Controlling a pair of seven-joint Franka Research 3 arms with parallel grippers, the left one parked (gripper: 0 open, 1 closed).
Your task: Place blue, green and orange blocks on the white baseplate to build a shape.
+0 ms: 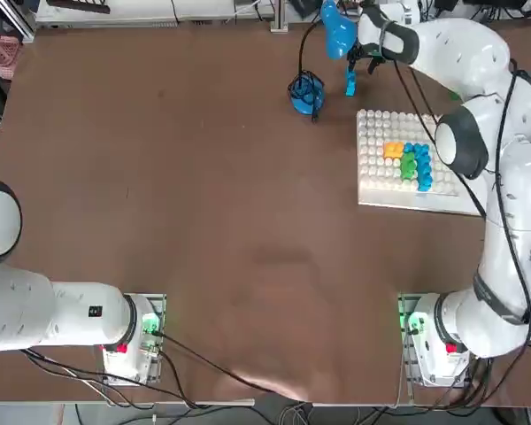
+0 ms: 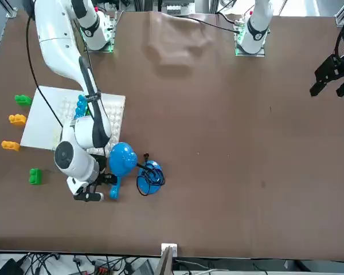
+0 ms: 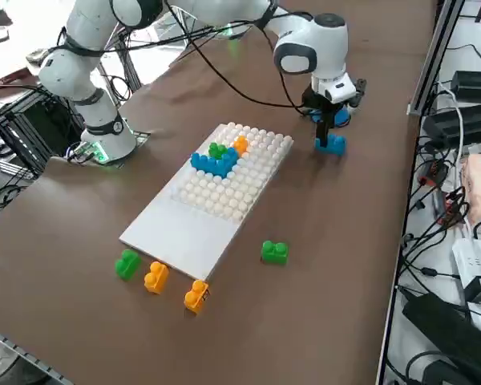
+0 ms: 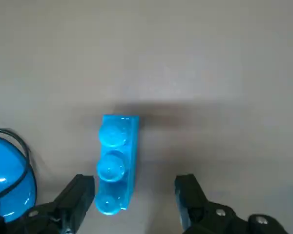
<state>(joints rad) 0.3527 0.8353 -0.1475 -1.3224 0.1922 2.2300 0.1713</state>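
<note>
A small blue block [image 4: 114,163] lies on the brown table at the far side, just beyond the white baseplate [image 1: 377,140]. My right gripper [image 4: 134,200] hovers over it, open, fingers [image 4: 80,195] either side and not touching it. The same block [image 3: 330,144] shows under the gripper [image 3: 327,120] in the right side view, and beside it [image 1: 350,82] from overhead. On the baseplate's [image 3: 184,233] studs stands the shape [image 3: 218,159]: a blue column with green and orange blocks joined to it.
A blue gooseneck lamp [image 1: 306,91] with round base stands close beside the gripper, its cable on the table. Two green blocks [image 3: 274,252] [image 3: 127,263] and two orange blocks [image 3: 155,277] [image 3: 196,295] lie loose off the baseplate's smooth end.
</note>
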